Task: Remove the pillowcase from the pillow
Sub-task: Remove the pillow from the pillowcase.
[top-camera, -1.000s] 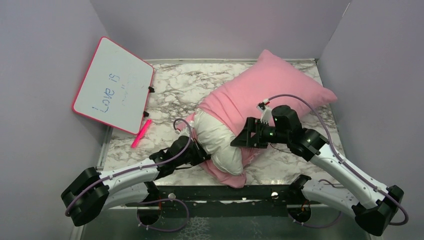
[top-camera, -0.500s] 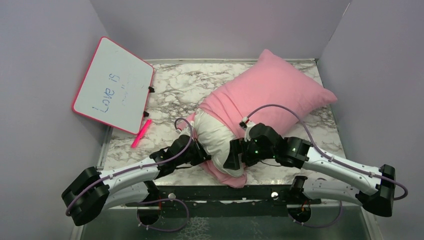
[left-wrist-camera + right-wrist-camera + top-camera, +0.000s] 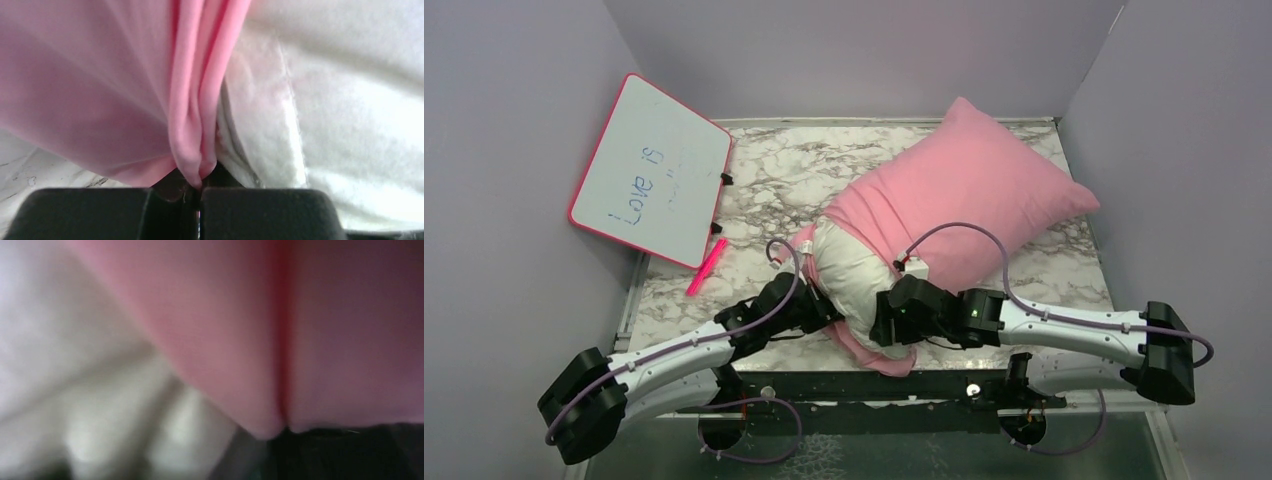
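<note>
The pink pillowcase point(image 3: 964, 190) covers the far part of the white pillow point(image 3: 849, 270), whose near end bulges out bare. My left gripper point(image 3: 821, 308) sits at the pillow's near-left side. In the left wrist view it point(image 3: 197, 186) is shut on a fold of the pillowcase point(image 3: 192, 125), with the pillow point(image 3: 345, 115) to the right. My right gripper point(image 3: 886, 325) is low against the pillow's near-right end, by the pillowcase's lower flap. The right wrist view is blurred: pillow point(image 3: 75, 390) on the left, pillowcase point(image 3: 310, 340) on the right, jaws not made out.
A pink-framed whiteboard point(image 3: 652, 170) leans at the left wall, with a pink marker point(image 3: 707, 266) below it on the marble table point(image 3: 764, 190). Grey walls close in the left, back and right sides. The pillow's near end lies by the table's front edge.
My right arm has come down and toward the near left, from above the pillowcase to the pillow's bare near end. The left gripper keeps its hold and has barely shifted.
</note>
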`<state>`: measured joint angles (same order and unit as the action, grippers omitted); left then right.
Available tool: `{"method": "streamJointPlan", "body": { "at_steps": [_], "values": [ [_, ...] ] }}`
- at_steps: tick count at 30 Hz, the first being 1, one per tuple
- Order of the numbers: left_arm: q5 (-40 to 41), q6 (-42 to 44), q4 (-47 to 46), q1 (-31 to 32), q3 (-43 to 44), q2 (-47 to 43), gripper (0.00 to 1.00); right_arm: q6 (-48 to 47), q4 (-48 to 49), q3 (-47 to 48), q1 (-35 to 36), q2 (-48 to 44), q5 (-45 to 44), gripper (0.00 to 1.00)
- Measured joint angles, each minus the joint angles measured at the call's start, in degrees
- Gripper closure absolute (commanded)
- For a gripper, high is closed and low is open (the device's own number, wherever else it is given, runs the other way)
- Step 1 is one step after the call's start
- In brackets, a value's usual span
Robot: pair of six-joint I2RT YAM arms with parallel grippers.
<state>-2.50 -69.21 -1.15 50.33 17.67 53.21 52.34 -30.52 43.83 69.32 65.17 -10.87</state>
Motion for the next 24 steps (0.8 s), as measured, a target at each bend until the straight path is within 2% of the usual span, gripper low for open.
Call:
{"method": "streamJointPlan", "body": {
  "at_steps": [4, 5, 6, 11, 16, 19, 24],
  "values": [
    [0.33, -0.63, 0.02, 0.0, -1.05, -1.88, 1.0, 1.79, 0.04, 1.44, 0.22, 1.14, -1.9, 0.81],
    [0.48, -0.68, 0.0, -0.02, -1.16, -2.03, 1.0, 1.79, -0.11, 2.49, 0.24, 1.42, -1.97, 0.96],
    [0.72, -0.72, -0.02, -0.07, -1.2, -2.08, 1.0, 1.75, -0.5, 3.8, 0.24, 1.6, -2.05, 0.99],
    [2.27, -0.72, -1.75, -0.5, -1.2, -1.11, 1.0, 0.02, -3.74, 14.19, -0.17, 1.66, -2.89, 0.99],
    [1.31, -3.1, -10.73, -0.33, -3.69, 0.63, 1.0, -5.14, -5.18, 24.0, -0.81, 1.64, -3.1, 0.99],
    [0.61, -5.18, -16.55, -0.2, -6.14, 1.53, 1.0, -6.95, -6.21, 25.55, -0.92, 0.92, -2.95, 0.99],
    [0.09, -5.9, -20.79, -0.02, -6.38, 3.69, 1.0, -7.37, -7.19, 24.63, -0.92, -2.47, -3.93, 0.99]
  ]
}}
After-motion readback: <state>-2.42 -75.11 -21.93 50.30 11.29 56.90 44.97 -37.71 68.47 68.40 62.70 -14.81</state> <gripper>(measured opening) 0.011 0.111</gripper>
